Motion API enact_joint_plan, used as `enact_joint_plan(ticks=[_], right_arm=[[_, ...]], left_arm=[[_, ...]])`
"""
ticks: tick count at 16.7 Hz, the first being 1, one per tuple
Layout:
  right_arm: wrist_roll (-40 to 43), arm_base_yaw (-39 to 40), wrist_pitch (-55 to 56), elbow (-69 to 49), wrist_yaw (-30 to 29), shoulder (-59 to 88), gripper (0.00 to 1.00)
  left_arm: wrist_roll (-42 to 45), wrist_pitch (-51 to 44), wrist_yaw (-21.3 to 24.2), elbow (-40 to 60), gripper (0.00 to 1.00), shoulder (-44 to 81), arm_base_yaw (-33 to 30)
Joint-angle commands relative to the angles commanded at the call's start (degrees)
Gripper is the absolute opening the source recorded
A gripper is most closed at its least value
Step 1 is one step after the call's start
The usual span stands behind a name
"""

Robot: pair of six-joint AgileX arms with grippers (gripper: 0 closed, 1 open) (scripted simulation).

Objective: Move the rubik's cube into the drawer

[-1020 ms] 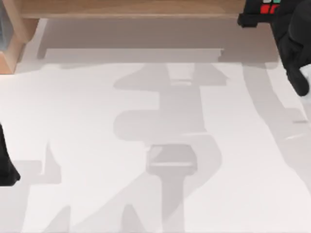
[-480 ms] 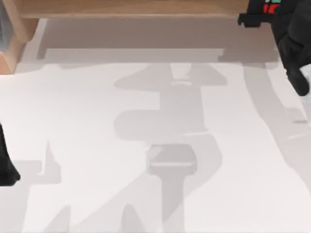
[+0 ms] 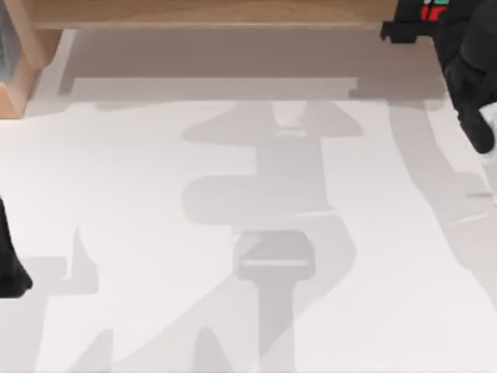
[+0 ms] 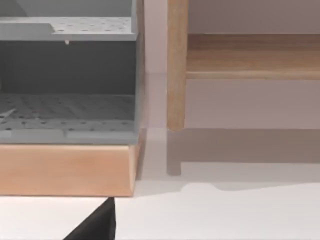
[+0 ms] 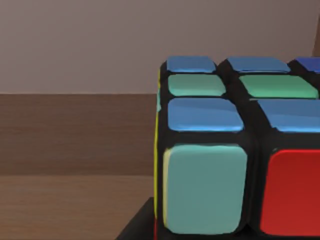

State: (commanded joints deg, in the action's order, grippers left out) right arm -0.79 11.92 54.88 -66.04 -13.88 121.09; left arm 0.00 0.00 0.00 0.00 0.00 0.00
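Two black AgileX arms reach over the white table point(image 3: 155, 171), one at each side edge of the top view. The right gripper point(image 3: 411, 23) sits at the far right corner, level with the light wooden cabinet edge point(image 3: 210, 14), and the rubik's cube point(image 3: 433, 11) with its black grid pokes out of it as a few red and green squares. From above, whether the fingers are clamped on the cube cannot be told.

The right wrist view brings that small cube point(image 5: 235, 150) up close: blue and green stickers on the upper face, a pale teal and a red square facing the lens, a yellow strip down one side. A black finger point(image 5: 137, 227) edge shows just beneath it, and brown wood panels lie behind. No lettering or logo can be read on any sticker.

The left arm point(image 3: 9, 268) rests low at the table's left edge. Its wrist view shows an open grey rack point(image 4: 67, 112) with two dotted shelves, set on a wooden base, and a wooden post point(image 4: 176, 65) beside it. A black tip point(image 4: 97, 225) of the left gripper juts in; its state cannot be told.
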Motion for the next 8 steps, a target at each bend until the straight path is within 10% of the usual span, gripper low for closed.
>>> enact_joint_plan(ticks=[8], right_arm=[[-0.1,0.8,-2.0,4.2,-0.6,-6.2,0.00]], left_arm=[[0.0,0.0,0.0,0.0,1.00,0.0,0.0]])
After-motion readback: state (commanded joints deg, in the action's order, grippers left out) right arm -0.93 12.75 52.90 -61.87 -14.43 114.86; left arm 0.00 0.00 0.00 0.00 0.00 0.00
